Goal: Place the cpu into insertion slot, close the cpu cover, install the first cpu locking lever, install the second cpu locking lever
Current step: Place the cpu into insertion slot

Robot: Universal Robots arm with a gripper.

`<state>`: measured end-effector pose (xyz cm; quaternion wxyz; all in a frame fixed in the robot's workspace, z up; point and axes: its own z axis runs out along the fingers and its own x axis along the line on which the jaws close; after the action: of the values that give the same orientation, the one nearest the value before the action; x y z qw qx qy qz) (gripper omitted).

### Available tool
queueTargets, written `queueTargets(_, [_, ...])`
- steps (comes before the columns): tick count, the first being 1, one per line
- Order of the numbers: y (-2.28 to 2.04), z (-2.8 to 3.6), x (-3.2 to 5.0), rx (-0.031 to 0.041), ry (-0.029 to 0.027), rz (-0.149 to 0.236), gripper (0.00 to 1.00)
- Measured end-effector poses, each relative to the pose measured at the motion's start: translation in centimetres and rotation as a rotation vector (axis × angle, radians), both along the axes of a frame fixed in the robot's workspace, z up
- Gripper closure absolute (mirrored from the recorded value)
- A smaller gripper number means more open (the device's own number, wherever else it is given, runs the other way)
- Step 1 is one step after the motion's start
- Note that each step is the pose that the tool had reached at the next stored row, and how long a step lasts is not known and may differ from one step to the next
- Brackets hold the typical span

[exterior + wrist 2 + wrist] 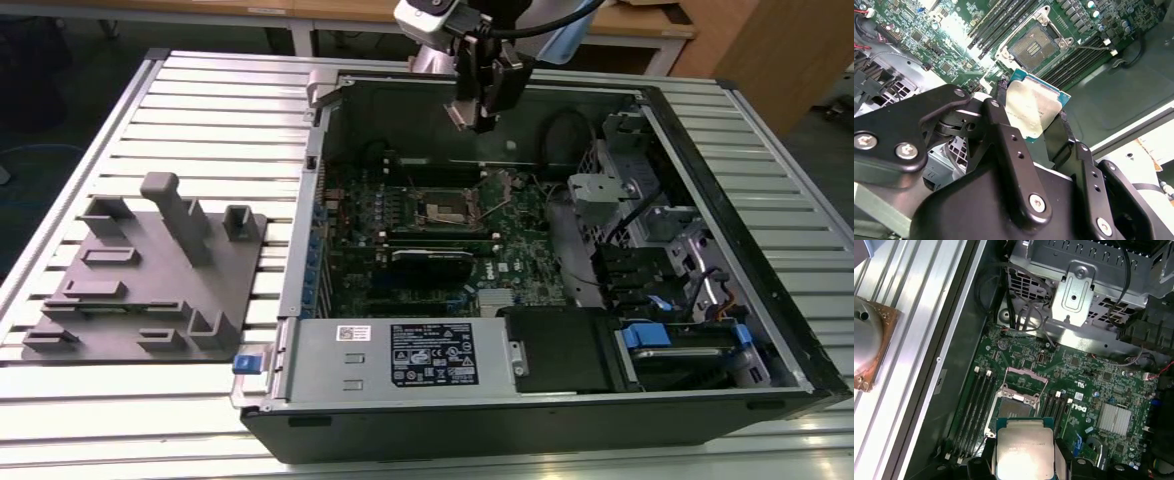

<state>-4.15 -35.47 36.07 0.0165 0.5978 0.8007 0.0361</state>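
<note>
**Chip held above the open socket**

The black two-fingered end effector (481,112) is clamped on the cpu (1035,107), a small flat square chip with a dull silver-grey metal top and a thin green border. Its fingers (1002,98) press two opposite edges, and the chip hangs clear of everything else.

The insertion slot (1016,407), a square socket with a dark pin field in the middle of the green motherboard (514,235), lies below the chip. I judge it to be a little off towards the board's centre (not squarely underneath). In the exterior view the end effector hangs in front of the far wall of the open black computer case (534,425), which lies on the ribbed aluminium counter (214,100). In the first wrist view the chip's edges are turned somewhat from the socket's.

The cpu cover (1027,369), a thin silver frame plate, appears swung up at the socket's far edge, leaving the socket bare.

The chip's top is smooth, faintly printed and catches glare.
</note>
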Motion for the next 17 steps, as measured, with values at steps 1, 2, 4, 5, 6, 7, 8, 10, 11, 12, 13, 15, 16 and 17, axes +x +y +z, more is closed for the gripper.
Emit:
queueTargets(1, [0.00,0.00,0.00,0.0000,0.0000,0.000,0.46])
queueTargets(2, [0.00,0.00,0.00,0.0000,0.0000,0.000,0.46])
queueTargets(4, [0.00,0.00,0.00,0.0000,0.0000,-0.002,0.46])
queueTargets(5, [0.00,0.00,0.00,0.0000,0.0000,-0.003,0.46])
queueTargets(6, [0.00,0.00,0.00,0.0000,0.0000,-0.003,0.46])
queueTargets(7, [0.00,0.00,0.00,0.0001,0.0000,-0.003,0.46])
queueTargets(8, [0.00,0.00,0.00,0.0000,0.0000,-0.004,0.46])
queueTargets(10, [0.00,0.00,0.00,0.0000,0.0000,-0.005,0.46])
queueTargets(11, [0.00,0.00,0.00,0.0000,0.0000,-0.006,0.46])
queueTargets(12, [0.00,0.00,0.00,0.0000,0.0000,-0.006,0.46])
queueTargets(13, [0.00,0.00,0.00,0.0000,0.0000,-0.007,0.46])
queueTargets(15, [0.00,0.00,0.00,0.0000,0.0000,-0.008,0.46])
queueTargets(16, [0.00,0.00,0.00,0.0000,0.0000,-0.008,0.46])
queueTargets(17, [0.00,0.00,0.00,0.0000,0.0000,-0.009,0.46])
